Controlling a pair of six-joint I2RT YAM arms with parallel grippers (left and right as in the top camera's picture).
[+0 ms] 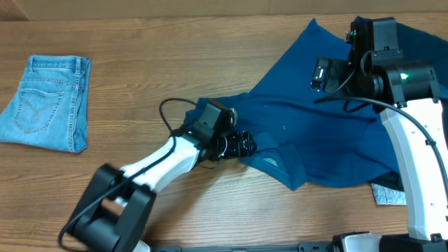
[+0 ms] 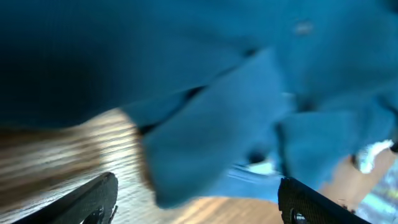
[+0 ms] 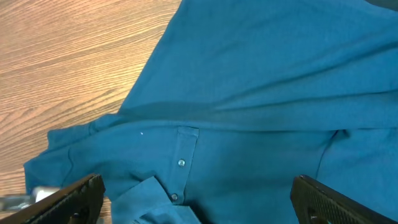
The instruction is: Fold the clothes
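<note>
The mid-blue jersey top lies spread and rumpled over the right half of the table, collar and button placket facing up. My left gripper is open at the top's near-left edge, with a collar flap just ahead of its fingers; that view is blurred. My right gripper hovers open and empty over the top's far part, its fingers either side of the placket. The light-blue jeans lie folded at the far left. A darker navy cloth shows under the right arm.
A small grey patterned item pokes out from under the top's near-right edge. Bare wooden table lies between the jeans and the top. The left arm's cable loops over the table beside the top.
</note>
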